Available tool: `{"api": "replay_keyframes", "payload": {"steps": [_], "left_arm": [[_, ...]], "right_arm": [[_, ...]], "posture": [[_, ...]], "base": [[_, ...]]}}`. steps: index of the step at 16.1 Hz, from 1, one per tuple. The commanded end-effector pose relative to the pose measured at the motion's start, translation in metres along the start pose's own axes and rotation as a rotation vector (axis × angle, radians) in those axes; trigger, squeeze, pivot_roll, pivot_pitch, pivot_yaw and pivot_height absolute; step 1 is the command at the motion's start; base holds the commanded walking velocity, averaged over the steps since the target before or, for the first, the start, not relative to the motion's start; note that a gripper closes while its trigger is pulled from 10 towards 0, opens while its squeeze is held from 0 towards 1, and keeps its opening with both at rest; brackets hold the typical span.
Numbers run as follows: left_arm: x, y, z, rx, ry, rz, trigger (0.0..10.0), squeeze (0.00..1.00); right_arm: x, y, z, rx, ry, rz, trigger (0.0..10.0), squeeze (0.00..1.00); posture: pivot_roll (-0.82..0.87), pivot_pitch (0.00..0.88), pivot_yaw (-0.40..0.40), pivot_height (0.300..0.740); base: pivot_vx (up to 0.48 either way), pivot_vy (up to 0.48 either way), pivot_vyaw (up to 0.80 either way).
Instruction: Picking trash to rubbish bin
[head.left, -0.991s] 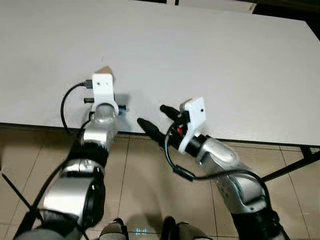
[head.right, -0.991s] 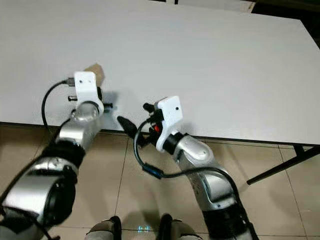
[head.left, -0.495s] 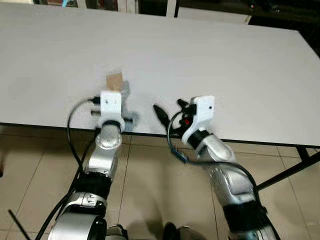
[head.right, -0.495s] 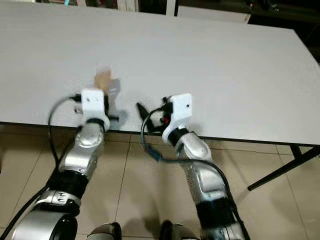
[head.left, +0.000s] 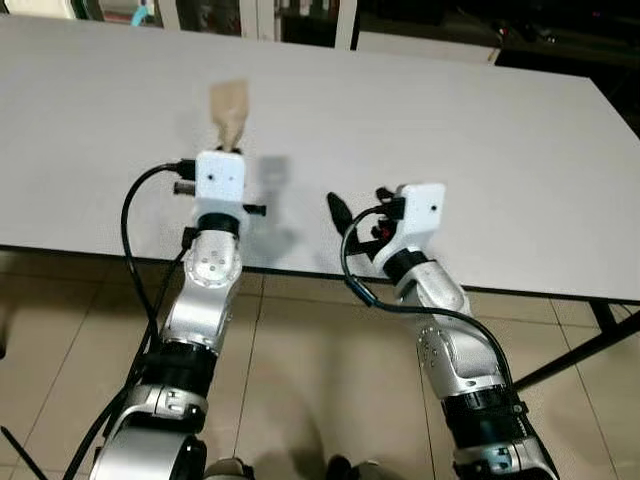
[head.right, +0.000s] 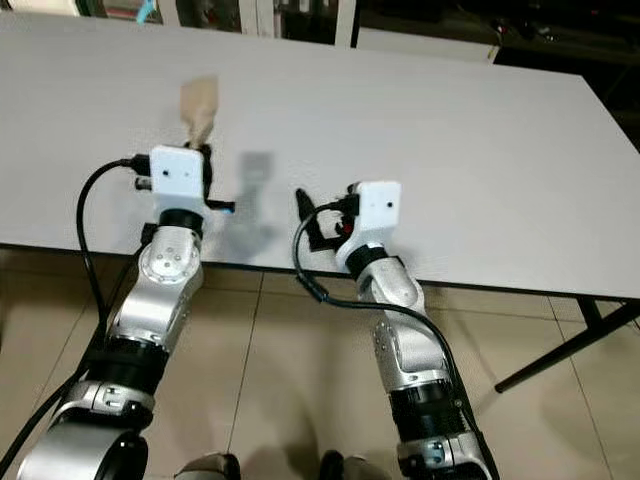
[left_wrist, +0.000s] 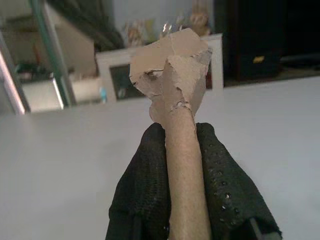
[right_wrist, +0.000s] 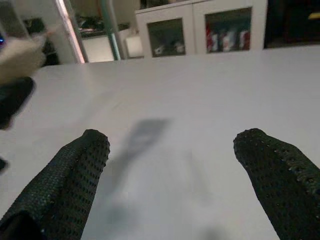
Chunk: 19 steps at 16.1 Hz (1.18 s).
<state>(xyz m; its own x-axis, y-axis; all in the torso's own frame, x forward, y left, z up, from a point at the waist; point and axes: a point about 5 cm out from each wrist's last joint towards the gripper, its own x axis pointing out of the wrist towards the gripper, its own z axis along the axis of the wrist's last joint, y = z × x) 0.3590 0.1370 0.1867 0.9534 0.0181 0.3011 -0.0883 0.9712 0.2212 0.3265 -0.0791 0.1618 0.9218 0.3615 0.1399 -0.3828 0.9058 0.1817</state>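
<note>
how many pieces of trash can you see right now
1: a crumpled brown paper scrap, clamped between the left gripper's black fingers above the white table. More may lie outside these views.

A wide white table (head.left: 480, 130) stands on a beige tiled floor (head.left: 300, 360).

You're facing a broad white table (head.left: 480, 130) with a dark edge, its black metal leg (head.left: 590, 340) angling down at your right. Under it lies a floor of beige tiles (head.left: 300, 400) with dark grout lines. Past the far edge stands a white cabinet with glass doors (right_wrist: 200, 27), and the room behind it is dim
</note>
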Motion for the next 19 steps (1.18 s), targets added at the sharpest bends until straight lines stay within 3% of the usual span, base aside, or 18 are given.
{"api": "replay_keyframes", "payload": {"steps": [1, 5, 8, 13, 16, 19], "left_arm": [[-0.001, -0.003, 0.006, 0.019, -0.035, -0.031, 10.0, 0.0], [-0.005, -0.007, 0.008, 0.003, -0.027, -0.049, 10.0, 0.0], [-0.009, -0.008, 0.004, -0.011, -0.007, -0.048, 10.0, 0.0], [-0.015, 0.005, -0.01, 0.01, 0.054, -0.017, 10.0, 0.0], [-0.009, 0.01, -0.012, 0.016, 0.074, 0.003, 10.0, 0.0], [-0.004, 0.003, -0.007, -0.003, 0.068, 0.001, 10.0, 0.0]], "right_arm": [[0.001, -0.009, 0.004, -0.04, -0.018, -0.046, 10.0, 0.0], [0.001, -0.044, 0.006, -0.121, -0.054, -0.291, 10.0, 0.0], [-0.003, -0.062, 0.007, -0.154, -0.057, -0.36, 10.0, 0.0], [-0.012, -0.098, 0.009, -0.239, -0.05, -0.457, 10.0, 0.0], [-0.01, -0.099, 0.011, -0.232, -0.063, -0.461, 10.0, 0.0], [-0.005, -0.091, 0.005, -0.205, -0.059, -0.449, 10.0, 0.0]], "posture": [[0.0, 0.05, -0.08, 0.74], [0.0, 0.041, -0.079, 0.74], [0.0, 0.035, -0.086, 0.74], [0.01, 0.028, -0.09, 0.74], [0.01, 0.02, -0.086, 0.74], [0.01, 0.024, -0.082, 0.74]], "base": [[0.0, 0.0, 0.0], [0.0, 0.0, 0.0], [0.0, 0.0, 0.0], [0.0, 0.0, 0.0], [0.0, 0.0, 0.0], [-0.08, 0.0, 0.0]]}}
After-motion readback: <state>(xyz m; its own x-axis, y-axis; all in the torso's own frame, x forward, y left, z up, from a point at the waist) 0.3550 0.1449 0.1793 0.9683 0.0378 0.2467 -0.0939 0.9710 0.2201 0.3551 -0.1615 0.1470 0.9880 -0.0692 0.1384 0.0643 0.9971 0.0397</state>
